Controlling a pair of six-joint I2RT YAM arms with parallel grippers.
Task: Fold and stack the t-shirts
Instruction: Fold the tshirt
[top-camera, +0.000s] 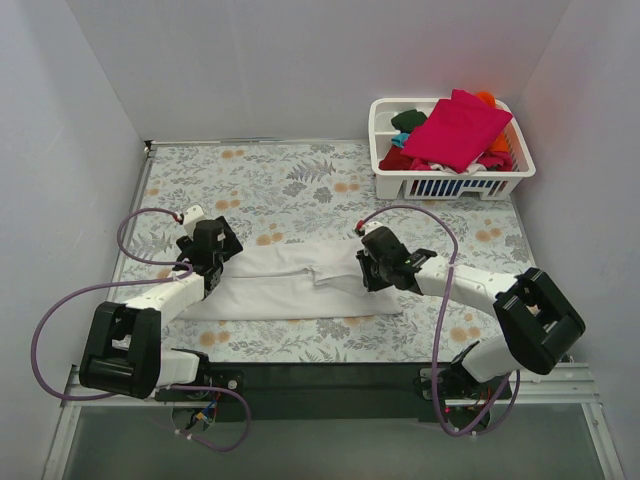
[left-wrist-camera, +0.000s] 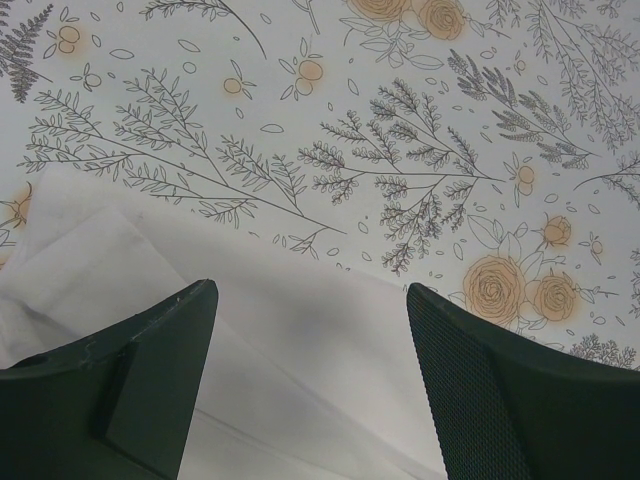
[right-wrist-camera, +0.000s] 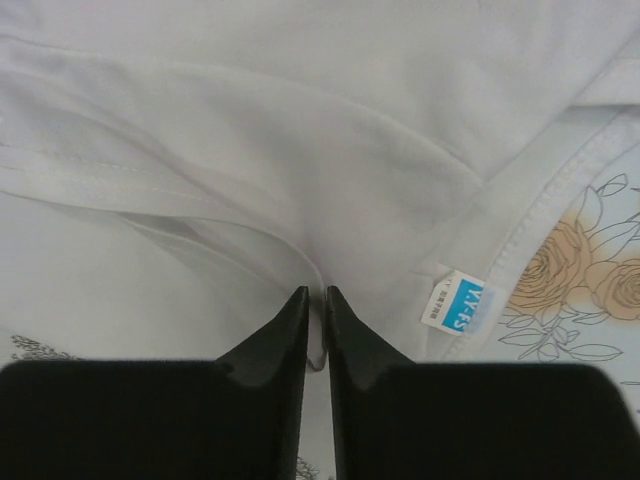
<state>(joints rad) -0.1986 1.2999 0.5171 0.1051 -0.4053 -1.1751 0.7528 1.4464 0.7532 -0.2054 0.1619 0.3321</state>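
The large white t-shirt (top-camera: 290, 285) lies folded into a long strip across the near table. My left gripper (top-camera: 208, 262) is open and low over its left end; the wrist view shows white cloth (left-wrist-camera: 300, 370) between the spread fingers (left-wrist-camera: 470, 380). My right gripper (top-camera: 368, 270) is shut on a fold of the white t-shirt (right-wrist-camera: 300, 180) at its right end, next to the blue neck label (right-wrist-camera: 460, 303). Magenta (top-camera: 457, 128), red, orange, dark green and teal t-shirts sit heaped in the basket.
The white slatted plastic basket (top-camera: 450, 185) stands at the back right of the table. The floral tablecloth (top-camera: 290, 180) covers the table. White walls close in the left, back and right sides.
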